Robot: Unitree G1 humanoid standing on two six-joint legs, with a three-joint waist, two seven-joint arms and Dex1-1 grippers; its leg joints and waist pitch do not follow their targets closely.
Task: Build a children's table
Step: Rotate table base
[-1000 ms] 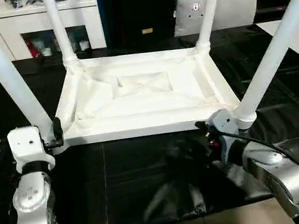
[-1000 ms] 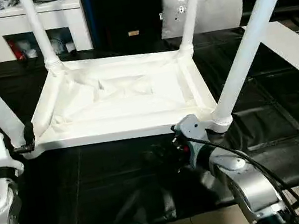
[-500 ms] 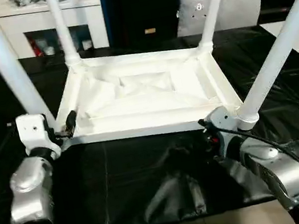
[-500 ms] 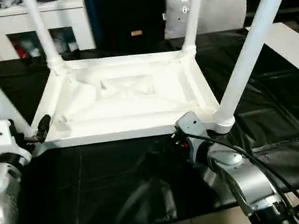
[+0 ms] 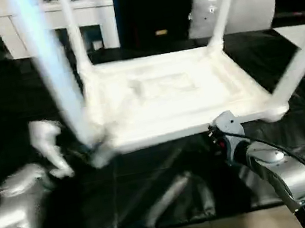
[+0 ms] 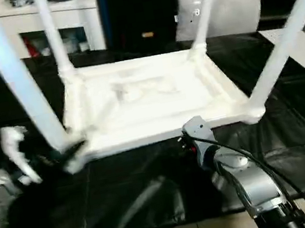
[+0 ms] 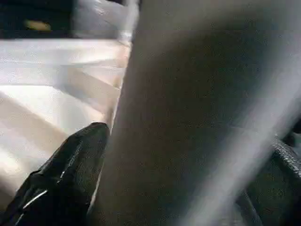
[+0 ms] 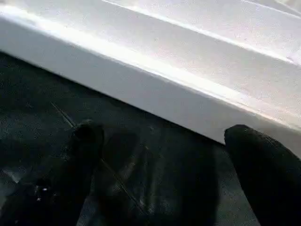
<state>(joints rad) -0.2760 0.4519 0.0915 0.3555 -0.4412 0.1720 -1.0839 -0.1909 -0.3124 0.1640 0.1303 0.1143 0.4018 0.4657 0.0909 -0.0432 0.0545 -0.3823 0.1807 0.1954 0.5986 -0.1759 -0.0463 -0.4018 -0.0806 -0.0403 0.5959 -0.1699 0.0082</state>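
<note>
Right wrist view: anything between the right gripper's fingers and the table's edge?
Nothing. In the right wrist view, bare black sheet separates the open right gripper's left finger from the table's white edge; the right fingertip overlaps that edge.

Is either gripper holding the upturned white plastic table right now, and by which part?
The left gripper straddles the near-left leg; a firm clamp cannot be told. The right gripper is open, holding nothing.

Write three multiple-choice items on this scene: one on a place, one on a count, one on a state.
1. Where is the grey pillow?
A. behind the table
B. under the table
C. on the left forearm

2. How many legs stand up from the table?
A. two
B. three
C. four

3. How does the table lie?
A. upright
B. upside down
C. on its side

Answers: 1 A, it stands beyond the far edge. 2 C, one leg rises at each corner. 3 B, the ribbed underside faces up on the black sheet.
</note>
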